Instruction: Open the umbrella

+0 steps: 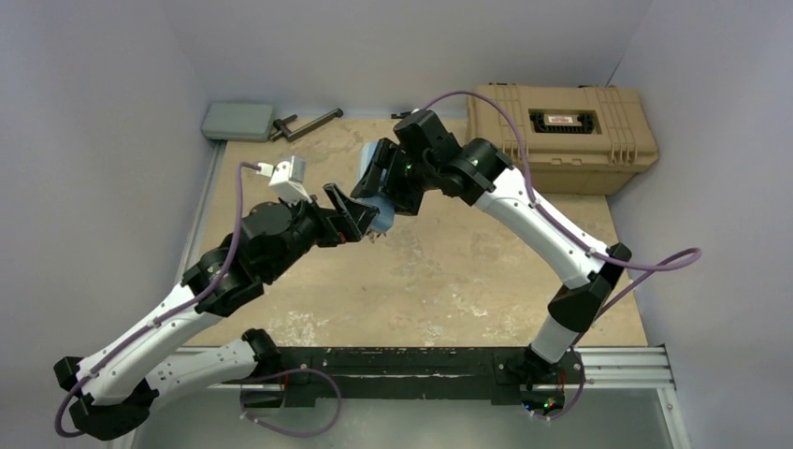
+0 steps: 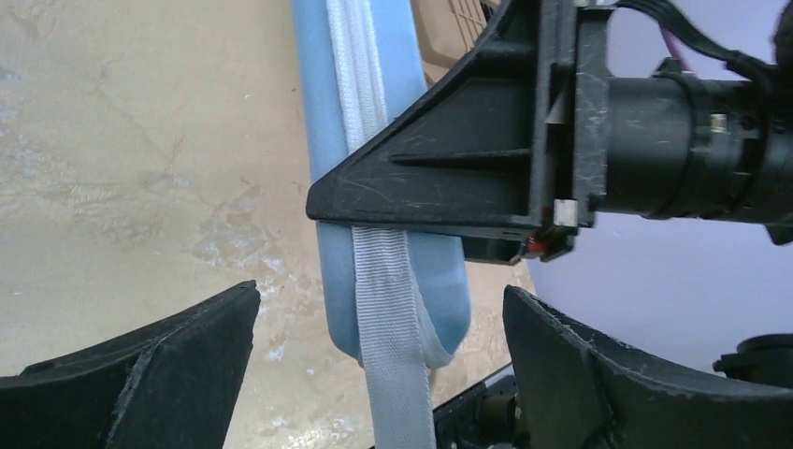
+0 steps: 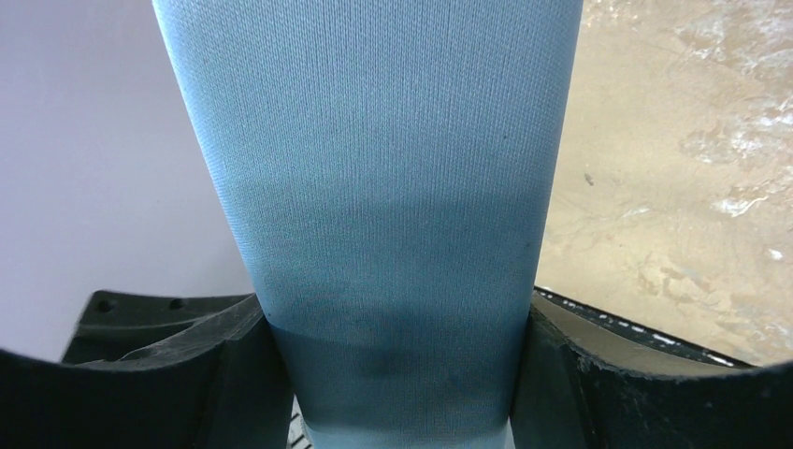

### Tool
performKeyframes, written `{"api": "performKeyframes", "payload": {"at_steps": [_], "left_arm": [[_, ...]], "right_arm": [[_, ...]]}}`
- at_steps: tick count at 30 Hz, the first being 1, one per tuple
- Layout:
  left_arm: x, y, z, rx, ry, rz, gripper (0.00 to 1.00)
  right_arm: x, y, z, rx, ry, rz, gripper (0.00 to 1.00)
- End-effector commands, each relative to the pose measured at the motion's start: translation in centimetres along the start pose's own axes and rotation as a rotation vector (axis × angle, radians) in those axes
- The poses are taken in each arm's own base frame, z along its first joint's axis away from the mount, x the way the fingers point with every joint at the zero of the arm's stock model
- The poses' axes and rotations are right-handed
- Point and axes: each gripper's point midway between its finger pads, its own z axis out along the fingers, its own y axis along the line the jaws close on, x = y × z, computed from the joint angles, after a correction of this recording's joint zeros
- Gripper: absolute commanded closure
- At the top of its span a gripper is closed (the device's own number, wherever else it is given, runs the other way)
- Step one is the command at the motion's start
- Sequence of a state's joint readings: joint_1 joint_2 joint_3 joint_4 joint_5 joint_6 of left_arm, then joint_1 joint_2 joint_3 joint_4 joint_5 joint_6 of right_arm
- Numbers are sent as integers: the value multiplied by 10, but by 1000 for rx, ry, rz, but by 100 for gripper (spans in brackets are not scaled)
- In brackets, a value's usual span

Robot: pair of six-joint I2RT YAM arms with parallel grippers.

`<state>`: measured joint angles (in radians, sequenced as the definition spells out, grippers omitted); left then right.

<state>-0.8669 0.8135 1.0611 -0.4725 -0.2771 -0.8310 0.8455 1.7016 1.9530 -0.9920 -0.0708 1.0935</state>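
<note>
Crosswise on blue pouch point(image 3: 393, 168), right pincer point(image 3: 395, 323) clamped

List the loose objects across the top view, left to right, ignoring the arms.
Grey flat case → black clamp-like tool → blue pouch → tan toolbox.

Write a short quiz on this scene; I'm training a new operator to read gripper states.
1. True or false: the right gripper is shut on the light blue fabric pouch.
2. The left gripper is: A) open, B) shut on the pouch, C) out of view.
3. Fill in: the tan hard plastic toolbox stands at the far ____ of the top view.
Key: 1 true; 2 A; 3 right.
</note>
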Motion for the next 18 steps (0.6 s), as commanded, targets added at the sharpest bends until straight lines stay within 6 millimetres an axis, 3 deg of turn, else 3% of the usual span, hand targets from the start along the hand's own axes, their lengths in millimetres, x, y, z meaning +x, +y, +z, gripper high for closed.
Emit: {"api": "performKeyframes", "payload": {"at_steps": [1, 6, 11, 13, 16, 18], "left_arm": [[-15, -9, 10, -34, -99, -48, 0], [-13, -14, 19, -40, -110, -84, 2], [-27, -23, 20, -20, -173, -101, 17], [-28, -29, 21, -6, -166, -96, 33], [-24, -37, 22, 11, -122, -71, 69], [-21, -35, 18, -7, -89, -71, 87]], "right_arm": [[-13, 49, -59, -219, -87, 64, 39], [-11, 59, -70, -264, -78, 95, 38], [-4, 62, -76, -280, -58, 114, 38], [-1, 62, -76, -295, -47, 127, 38], [1, 66, -80, -324, -39, 139, 36], [-1, 66, -84, -330, -51, 139, 31]]}}
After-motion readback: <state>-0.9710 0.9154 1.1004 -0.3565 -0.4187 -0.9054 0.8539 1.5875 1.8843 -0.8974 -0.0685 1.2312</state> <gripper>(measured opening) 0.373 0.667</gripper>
